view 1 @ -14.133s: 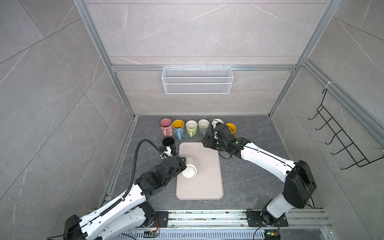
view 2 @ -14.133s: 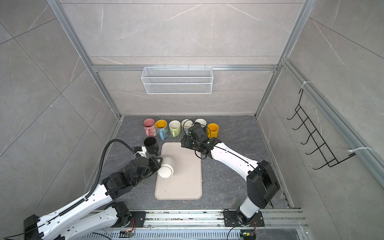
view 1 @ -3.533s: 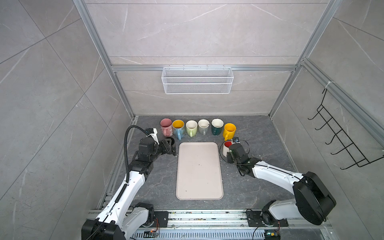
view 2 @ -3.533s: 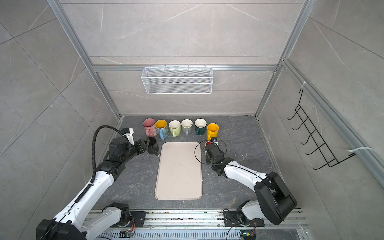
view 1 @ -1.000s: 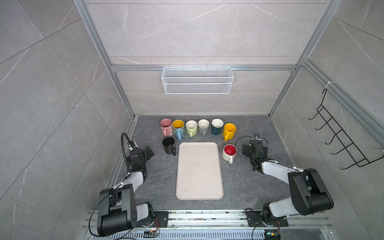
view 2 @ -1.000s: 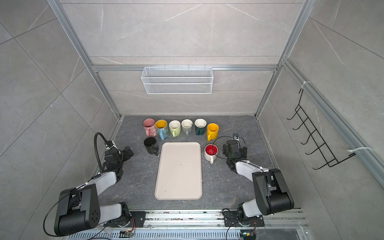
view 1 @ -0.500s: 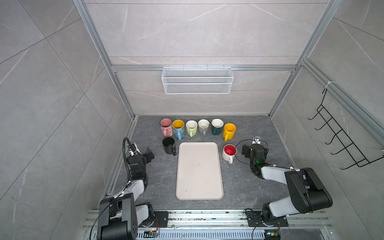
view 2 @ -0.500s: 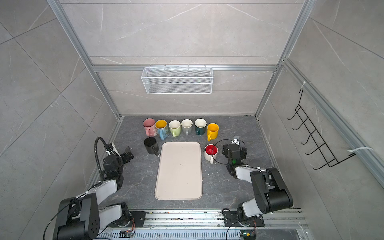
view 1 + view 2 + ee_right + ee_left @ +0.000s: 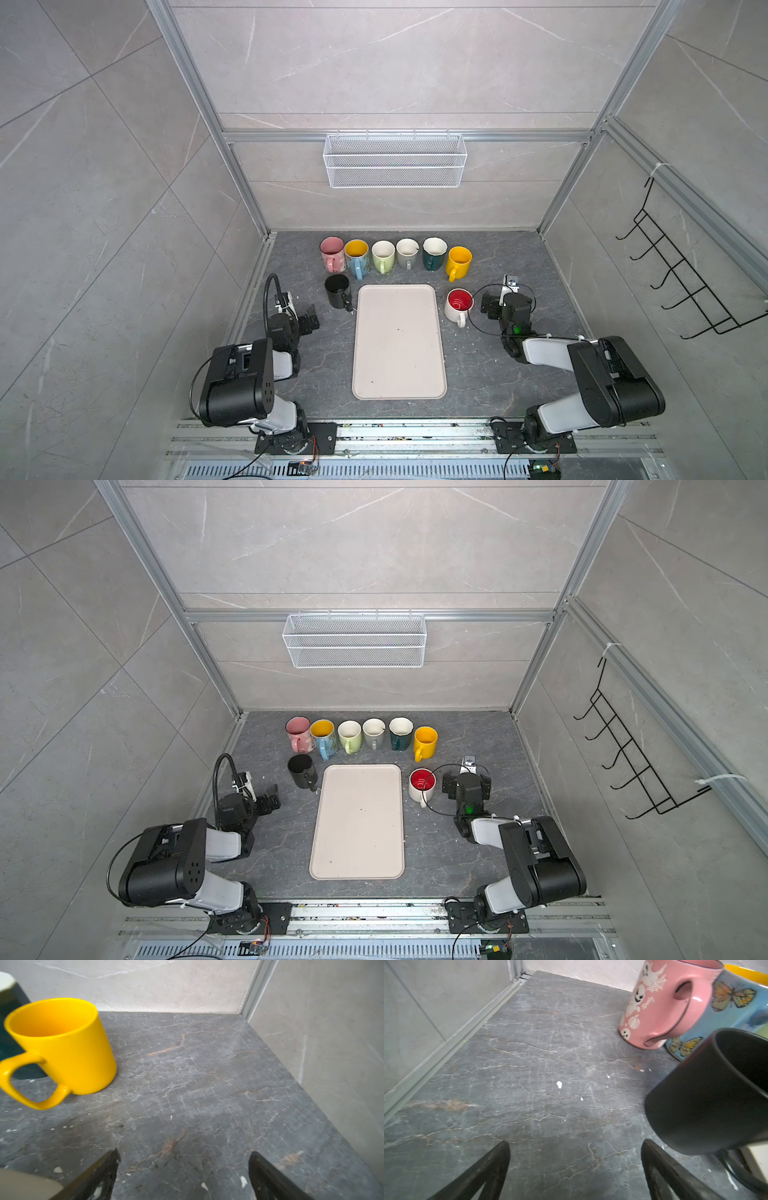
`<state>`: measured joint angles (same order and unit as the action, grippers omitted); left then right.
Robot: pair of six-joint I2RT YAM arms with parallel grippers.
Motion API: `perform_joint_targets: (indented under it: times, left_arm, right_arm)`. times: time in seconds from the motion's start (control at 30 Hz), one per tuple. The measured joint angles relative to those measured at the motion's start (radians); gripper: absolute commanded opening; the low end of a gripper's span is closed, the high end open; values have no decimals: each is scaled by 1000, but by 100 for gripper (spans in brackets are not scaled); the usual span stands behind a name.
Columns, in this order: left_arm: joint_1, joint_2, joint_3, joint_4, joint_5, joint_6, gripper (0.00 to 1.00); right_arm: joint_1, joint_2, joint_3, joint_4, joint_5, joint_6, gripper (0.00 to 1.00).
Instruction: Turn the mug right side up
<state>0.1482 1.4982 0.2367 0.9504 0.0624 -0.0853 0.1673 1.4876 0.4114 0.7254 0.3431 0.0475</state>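
Observation:
The mug, white with a red inside, stands upright with its mouth up just right of the tray; it also shows in the other top view as the mug. My right gripper rests low over the floor to the right of it, open and holding nothing. In the right wrist view the right gripper has only bare floor between its fingers. My left gripper is open and empty, left of the tray.
A black mug stands upright at the tray's far left corner. Several upright mugs line the back, from pink to yellow. A wire basket hangs on the back wall.
Both arms have folded further back toward their bases, with the grippers now open and empty. The white mug has moved from over the tray to just right of it.

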Motion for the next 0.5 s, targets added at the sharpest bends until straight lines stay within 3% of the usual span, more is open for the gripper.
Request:
perform_joint_targets:
  times: [0.2,0.5]
  left_arm:
    - [-34,1,85,-62,-49,8,100]
    - [-48,1,92,-101,-72,12,100]
  right_arm:
    - [-12,0,0,6,-35,0,99]
    - [-12,0,0,7,-46,0,99]
